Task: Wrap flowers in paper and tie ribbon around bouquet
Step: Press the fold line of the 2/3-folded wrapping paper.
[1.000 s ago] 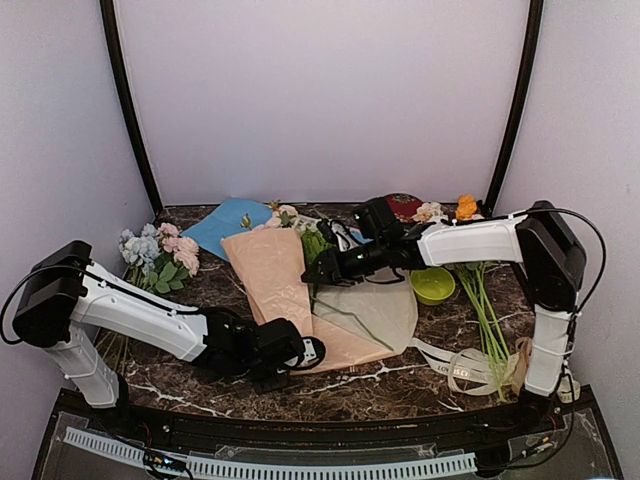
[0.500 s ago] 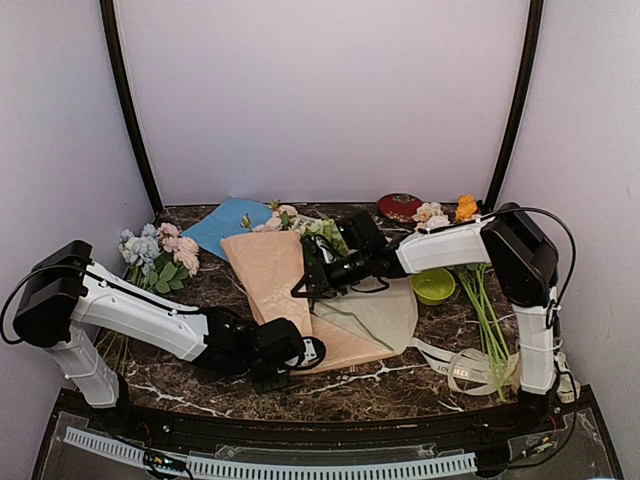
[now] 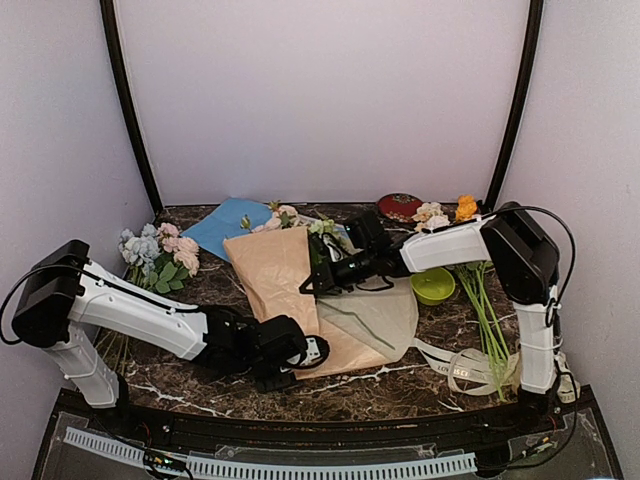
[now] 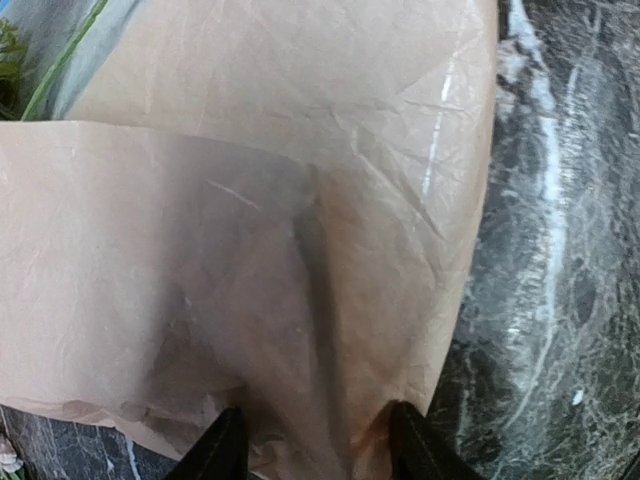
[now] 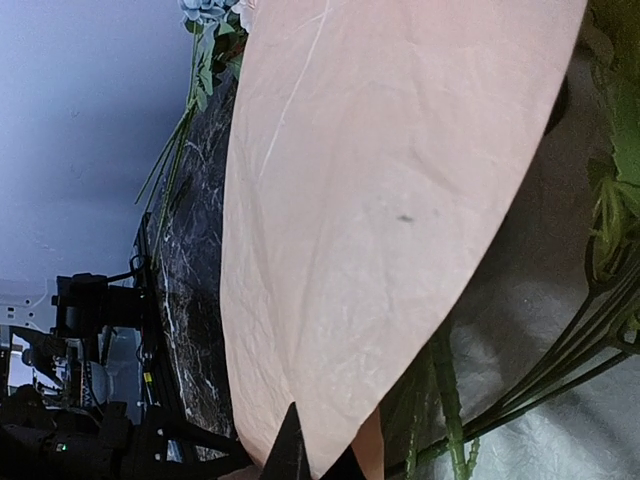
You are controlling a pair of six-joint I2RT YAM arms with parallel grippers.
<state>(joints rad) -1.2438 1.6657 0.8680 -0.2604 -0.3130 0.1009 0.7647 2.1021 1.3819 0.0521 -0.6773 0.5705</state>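
Note:
The tan paper (image 3: 272, 272) lies across the table's middle, its left half folded up over its paler side (image 3: 378, 312). The flowers (image 3: 288, 217) lie on it: pink-cream blooms at the far end, green stems (image 5: 560, 372) under the fold, a loose half-covered bouquet. My right gripper (image 3: 312, 281) is shut on the fold's edge, its tips (image 5: 318, 458) pinching the paper (image 5: 380, 200). My left gripper (image 3: 290, 352) is at the sheet's near corner, open, with paper (image 4: 300, 200) bunched between its spread fingers (image 4: 222, 452). The cream ribbon (image 3: 468, 366) lies coiled at the front right.
A light blue sheet (image 3: 225, 224) lies at the back left, beside a bunch with blue blooms (image 3: 148, 250). A green bowl (image 3: 432, 285) stands right of the paper. The orange-bloom bunch (image 3: 465, 207) trails long stems (image 3: 487, 312) down the right side. A red round object (image 3: 400, 206) lies at the back.
My right gripper moved down to the fold's edge and shut on it. My left gripper opened, releasing its pinch on the near corner.

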